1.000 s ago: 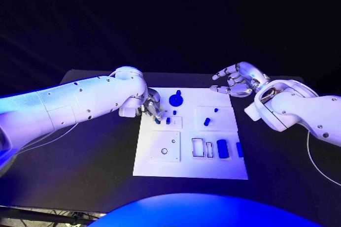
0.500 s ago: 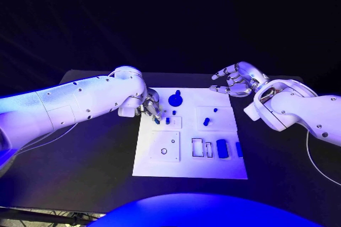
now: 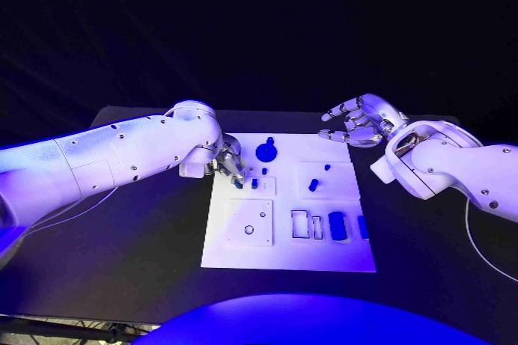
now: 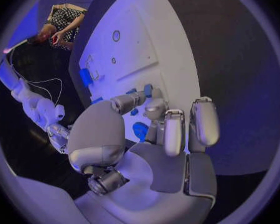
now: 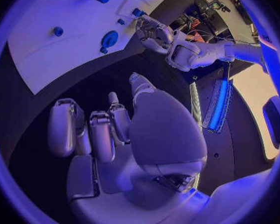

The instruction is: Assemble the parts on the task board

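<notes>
Nothing has moved: left hand (image 3: pixel 229 165) still pinches a blue part (image 3: pixel 239 183).

The task board (image 3: pixel 290 240) looks like smooth matt white plastic, the table (image 3: pixel 141 240) matt black, the left hand (image 3: pixel 229 165) glossy metal.

task board (image 3: pixel 290 255) mid-table, parts (image 3: pixel 337 225) on it

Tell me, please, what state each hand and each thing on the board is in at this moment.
left hand: at the board's far-left corner, fingers pinching a small blue part
right hand: raised beyond the board's far-right corner, fingers spread, holding nothing
task board: flat on the table
round blue part: lying on the board
blue peg: standing on its square plate
</notes>
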Tool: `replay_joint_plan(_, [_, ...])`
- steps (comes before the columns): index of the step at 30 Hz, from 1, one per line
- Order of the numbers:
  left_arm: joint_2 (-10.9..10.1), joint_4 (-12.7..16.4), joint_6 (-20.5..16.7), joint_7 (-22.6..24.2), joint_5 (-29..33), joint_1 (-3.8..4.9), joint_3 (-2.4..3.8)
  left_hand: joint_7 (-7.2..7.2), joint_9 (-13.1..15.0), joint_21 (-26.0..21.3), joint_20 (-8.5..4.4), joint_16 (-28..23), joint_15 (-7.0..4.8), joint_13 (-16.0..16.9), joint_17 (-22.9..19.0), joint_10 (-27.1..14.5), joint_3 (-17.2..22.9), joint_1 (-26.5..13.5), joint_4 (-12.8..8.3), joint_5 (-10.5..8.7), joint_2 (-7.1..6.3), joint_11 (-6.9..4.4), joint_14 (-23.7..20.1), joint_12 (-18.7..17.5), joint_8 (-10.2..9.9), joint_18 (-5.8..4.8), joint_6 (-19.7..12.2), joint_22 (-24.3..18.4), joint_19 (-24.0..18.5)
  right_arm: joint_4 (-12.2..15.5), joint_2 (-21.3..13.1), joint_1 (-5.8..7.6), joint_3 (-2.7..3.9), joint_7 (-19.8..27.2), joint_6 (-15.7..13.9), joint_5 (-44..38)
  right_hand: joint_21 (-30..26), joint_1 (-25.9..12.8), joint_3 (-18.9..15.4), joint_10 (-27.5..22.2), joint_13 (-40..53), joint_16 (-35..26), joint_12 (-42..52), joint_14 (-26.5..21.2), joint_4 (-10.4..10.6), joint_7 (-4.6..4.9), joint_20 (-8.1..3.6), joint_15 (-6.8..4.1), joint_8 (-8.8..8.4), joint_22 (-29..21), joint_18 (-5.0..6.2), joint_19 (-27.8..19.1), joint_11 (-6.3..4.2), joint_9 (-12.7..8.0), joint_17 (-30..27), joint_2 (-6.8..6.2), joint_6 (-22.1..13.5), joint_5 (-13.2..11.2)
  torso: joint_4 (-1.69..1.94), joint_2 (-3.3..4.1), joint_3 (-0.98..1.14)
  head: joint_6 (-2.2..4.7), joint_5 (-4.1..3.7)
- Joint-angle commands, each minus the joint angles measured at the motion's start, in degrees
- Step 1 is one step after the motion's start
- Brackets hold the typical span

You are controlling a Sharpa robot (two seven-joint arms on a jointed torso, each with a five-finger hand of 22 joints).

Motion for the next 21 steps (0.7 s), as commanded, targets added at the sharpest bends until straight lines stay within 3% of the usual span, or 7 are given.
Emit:
replay_joint_plan(1, [0.2, 0.0, 2.1, -0.5, 0.8, -0.5, -0.44, 0.13, -0.1, -0.3, -0.14, -0.3, -0.38, -0.1, 11.9, -0.3, -0.2, -0.9, -0.1, -0.49, -0.2, 0.03, 5.1, -0.3, -0.4, -0.55, 0.4, -0.1, -0.1, 0.1, 0.0, -0.03, 0.01, 0.4, 0.3, -0.6, -0.1, -0.3, 0.1, -0.3, 2.8, -0.4, -0.2, 4.6, 0.3, -0.2, -0.4, -0.32, 0.31, 6.7, 1.05, -0.1, -0.07, -0.1, 9.7, -0.31, 0.2, 0.0, 0.01, 0.01, 0.0, 0.01, -0.05])
replay_joint_plan(21, [0.3, -0.5, 1.1, -0.3, 0.3, -0.5, -0.56, 0.51, -0.5, -0.7, 0.0, -0.5, -0.13, -0.5, 11.5, -0.8, -2.6, -3.8, 2.6, -1.58, -1.09, 0.36, 4.9, -0.5, -2.1, -0.45, 0.9, -0.6, -0.4, 0.1, -0.1, -0.03, 0.01, 0.4, 0.2, -0.7, -0.1, 0.0, 0.0, -0.3, 2.7, -0.4, -0.2, 4.6, 0.1, -0.2, -0.4, -0.32, 0.32, 6.8, 1.05, -0.1, -0.08, -0.1, 9.8, -0.77, 0.1, -0.2, 0.01, 0.03, -0.01, 0.01, -0.19])
